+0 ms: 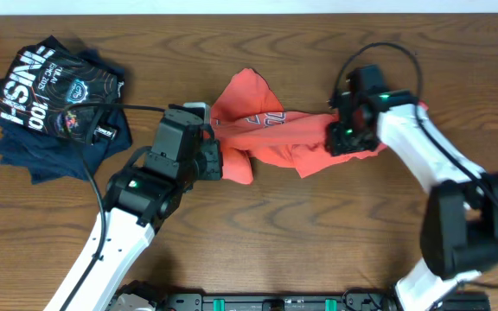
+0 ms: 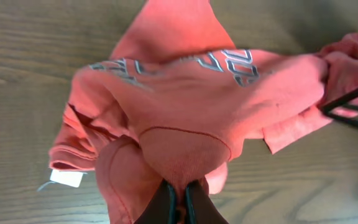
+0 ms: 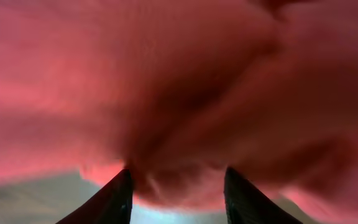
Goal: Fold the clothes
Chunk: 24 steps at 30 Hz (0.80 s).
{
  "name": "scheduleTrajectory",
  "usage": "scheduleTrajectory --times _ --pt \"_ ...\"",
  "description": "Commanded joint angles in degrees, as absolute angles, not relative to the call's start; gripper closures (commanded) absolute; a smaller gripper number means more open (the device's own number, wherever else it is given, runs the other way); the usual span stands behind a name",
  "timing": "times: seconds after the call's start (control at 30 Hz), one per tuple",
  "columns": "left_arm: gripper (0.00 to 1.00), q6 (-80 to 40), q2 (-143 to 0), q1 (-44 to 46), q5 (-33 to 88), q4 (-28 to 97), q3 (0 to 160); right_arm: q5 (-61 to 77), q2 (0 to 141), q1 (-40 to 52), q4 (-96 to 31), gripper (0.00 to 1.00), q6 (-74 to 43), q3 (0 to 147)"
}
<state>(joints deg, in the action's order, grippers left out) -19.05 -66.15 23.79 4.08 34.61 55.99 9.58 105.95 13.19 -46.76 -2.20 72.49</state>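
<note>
Because the shirt [image 1: 271, 130] fills the right wrist view as a blur, I cannot tell whether the right pincer [image 3: 178, 171] grips it; at the shirt's left end, the left pincer [image 2: 180, 188] pinches its cloth.

A wooden table [image 1: 318, 225] fills nearly the whole overhead view, its brown top streaked with darker grain that runs left to right. Along the far edge a thin pale strip [image 1: 249, 4] shows beyond the wood, too narrow to tell wall from floor. The light is soft and even, casting only faint shadows, and a pile of dark navy shirts [image 1: 54, 95] with white lettering lies near the far left corner.
</note>
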Motion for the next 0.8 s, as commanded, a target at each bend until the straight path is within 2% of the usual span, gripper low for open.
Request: scheduleTrajectory --times 0.0,0.1,0.37,0.53,0.7,0.77 --pt "0.94 -18.02 -66.15 23.46 2.09 35.29 56.58 10.11 109.38 15.59 -45.17 0.63 -5.58 72.10" --pt "0.94 -18.02 -66.76 23.46 2.09 35.66 56.58 9.87 111.02 16.43 -45.10 0.99 -5.78 72.10" --pt "0.94 -18.02 -68.31 23.46 2.04 36.23 56.58 -2.28 103.96 13.72 -53.28 0.99 -11.66 72.42" --pt "0.94 -18.00 -68.51 23.46 1.08 36.27 56.49 -5.02 93.69 6.35 -54.54 0.99 -11.97 72.42" --pt "0.94 -18.02 -68.51 23.46 -0.91 37.01 56.49 -6.70 89.97 -1.89 -59.05 0.98 -12.03 72.42" --pt "0.94 -18.02 -68.49 23.46 -0.91 37.10 56.49 -7.11 90.19 -4.29 -61.91 0.86 -11.99 72.27"
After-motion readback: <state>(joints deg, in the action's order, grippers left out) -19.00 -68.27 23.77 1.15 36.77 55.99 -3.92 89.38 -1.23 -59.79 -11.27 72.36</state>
